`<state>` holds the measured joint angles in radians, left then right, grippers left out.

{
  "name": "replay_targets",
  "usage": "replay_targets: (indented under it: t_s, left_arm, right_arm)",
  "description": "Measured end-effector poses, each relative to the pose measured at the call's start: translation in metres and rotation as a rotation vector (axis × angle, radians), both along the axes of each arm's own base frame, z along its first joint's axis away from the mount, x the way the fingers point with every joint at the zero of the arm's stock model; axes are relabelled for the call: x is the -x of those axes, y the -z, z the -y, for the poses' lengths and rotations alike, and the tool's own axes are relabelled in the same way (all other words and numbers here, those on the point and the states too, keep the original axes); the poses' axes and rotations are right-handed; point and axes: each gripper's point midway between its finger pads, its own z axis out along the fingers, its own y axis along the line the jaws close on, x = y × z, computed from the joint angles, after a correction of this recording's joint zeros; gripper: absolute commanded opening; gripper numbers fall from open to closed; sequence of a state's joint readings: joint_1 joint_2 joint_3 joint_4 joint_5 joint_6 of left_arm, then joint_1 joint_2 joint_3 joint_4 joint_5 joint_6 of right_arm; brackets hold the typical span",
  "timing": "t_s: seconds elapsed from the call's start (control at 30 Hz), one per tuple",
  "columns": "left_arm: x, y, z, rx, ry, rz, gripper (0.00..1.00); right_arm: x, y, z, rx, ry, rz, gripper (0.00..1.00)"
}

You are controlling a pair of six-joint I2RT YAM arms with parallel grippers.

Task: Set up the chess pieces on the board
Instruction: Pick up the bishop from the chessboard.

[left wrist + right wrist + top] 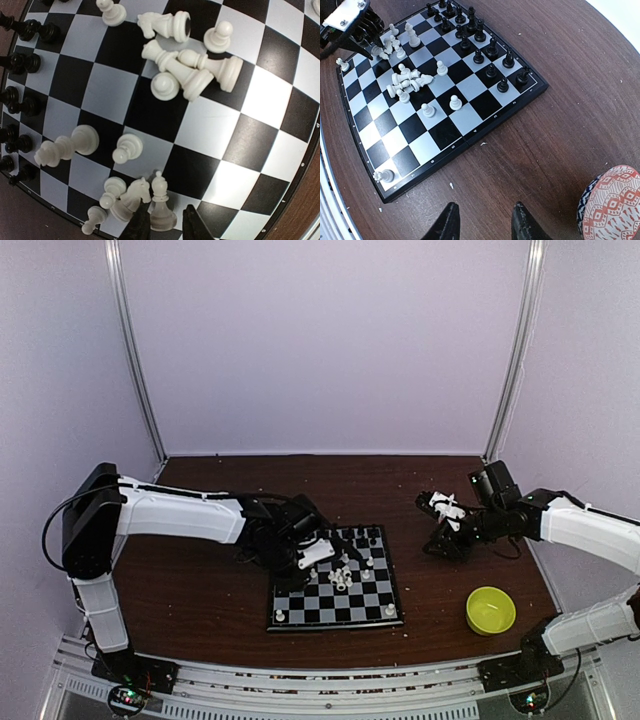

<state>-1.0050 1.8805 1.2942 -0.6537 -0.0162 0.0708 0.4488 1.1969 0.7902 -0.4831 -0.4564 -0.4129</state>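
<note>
Now left gripper (163,225): closed on white bishop (160,200), toppled on board (240,145).
Right gripper (484,222): held part open, nothing gripped.

The left arm rises from its base, bends at the elbow and stretches toward 3 o'clock with the wrist pitched down. The left gripper (164,226) has its fingers (141,225) drawn narrowly in on a toppled white chess piece (161,205). The right arm folds toward 9 o'clock, and the right gripper (482,220) hangs tilted downward with its fingers (445,222) parted.

Toppled white pieces (185,75) crowd the board (280,150) — squares beside them lie bare.
</note>
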Motion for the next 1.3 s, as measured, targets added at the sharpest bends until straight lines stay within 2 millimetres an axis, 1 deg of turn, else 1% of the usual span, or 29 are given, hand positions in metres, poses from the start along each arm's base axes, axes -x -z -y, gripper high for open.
replay_targets:
  t_s: [0.37,0.57,0.63,0.77,0.97,1.1,1.23,1.3]
  left_arm:
    - [0.001,0.006,-0.005,-0.017,-0.004,-0.004,0.24]
    - [0.001,0.014,-0.007,-0.039,-0.020,-0.009,0.25]
    - [-0.001,0.014,-0.007,-0.040,-0.030,-0.001,0.25]
    - [-0.002,0.014,-0.008,-0.039,-0.044,0.000,0.22]
    - [-0.002,0.014,-0.008,-0.038,-0.057,-0.004,0.13]
    - [-0.001,0.013,-0.007,-0.026,-0.056,-0.008,0.11]
    - [0.010,0.011,-0.010,0.023,-0.042,-0.028,0.09]
    - [0.016,0.005,-0.010,0.070,-0.037,-0.038,0.09]
  right_arm:
    - [-0.001,-0.002,0.000,-0.001,-0.002,0.005,0.35]
    - [-0.001,-0.002,0.000,-0.001,-0.002,0.005,0.35]
    - [-0.001,-0.002,0.000,-0.001,-0.002,0.005,0.35]
    - [-0.001,-0.001,-0.001,0.000,-0.002,0.003,0.35]
    - [-0.001,0.001,-0.001,0.002,-0.002,-0.003,0.35]
    - [-0.001,0.001,-0.001,0.002,-0.002,-0.004,0.35]
    - [0.000,0.001,-0.001,-0.002,-0.006,-0.007,0.35]
    - [0.000,0.000,-0.001,-0.002,-0.005,-0.010,0.35]
